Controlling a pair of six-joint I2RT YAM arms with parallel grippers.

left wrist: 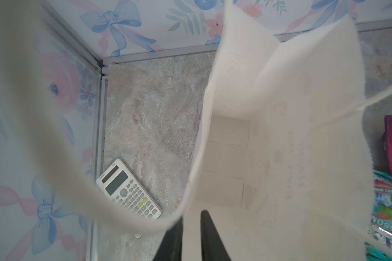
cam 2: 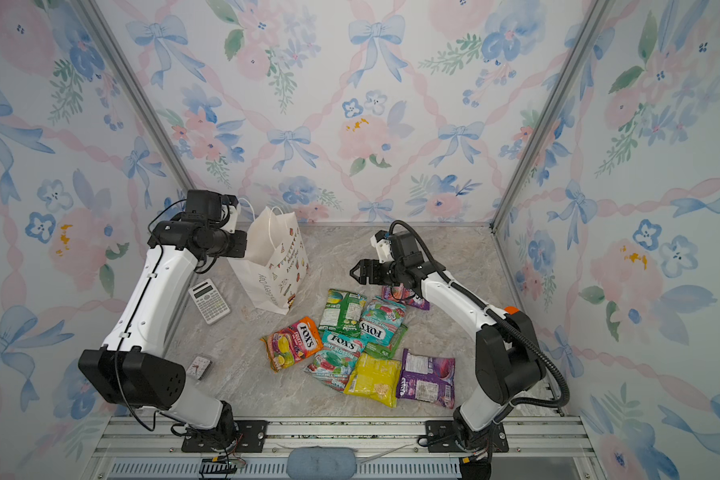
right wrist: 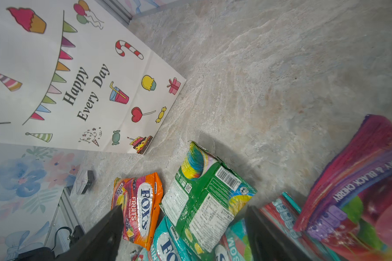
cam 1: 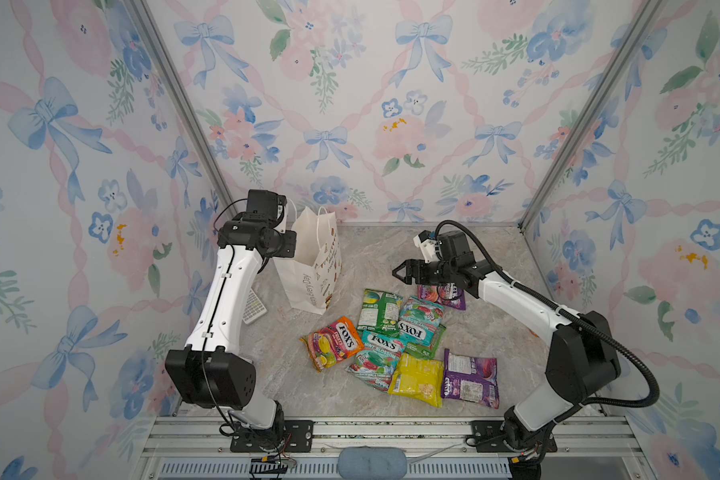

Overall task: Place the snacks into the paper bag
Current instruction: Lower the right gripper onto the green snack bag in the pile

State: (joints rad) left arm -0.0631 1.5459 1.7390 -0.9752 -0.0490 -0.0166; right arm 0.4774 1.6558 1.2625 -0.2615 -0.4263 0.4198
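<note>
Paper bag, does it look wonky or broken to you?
A bit wonky, not broken that I can see. The left gripper has the rim of the paper bag between its fingers, bending the mouth lopsided. Its inside is empty; no tear shows.

On white paper gift bag (right wrist: pixel 54 67): "Happy Every Day", black script. Orange glossy packet (right wrist: pixel 143 210): "FOX'S", "FRUITS", small "OVAL CANDY". Teal glossy packet (cam 1: pixel 420 322): "FOX'S MINT BLOSSOM"; second teal packet (cam 1: pixel 375 357), same txt. Purple glossy packet (right wrist: pixel 360 185): "& BLACK CHERRY", start cut off. Green glossy packet (right wrist: pixel 208 198), back side: barcode + QR code, fine print unreadable.
</note>
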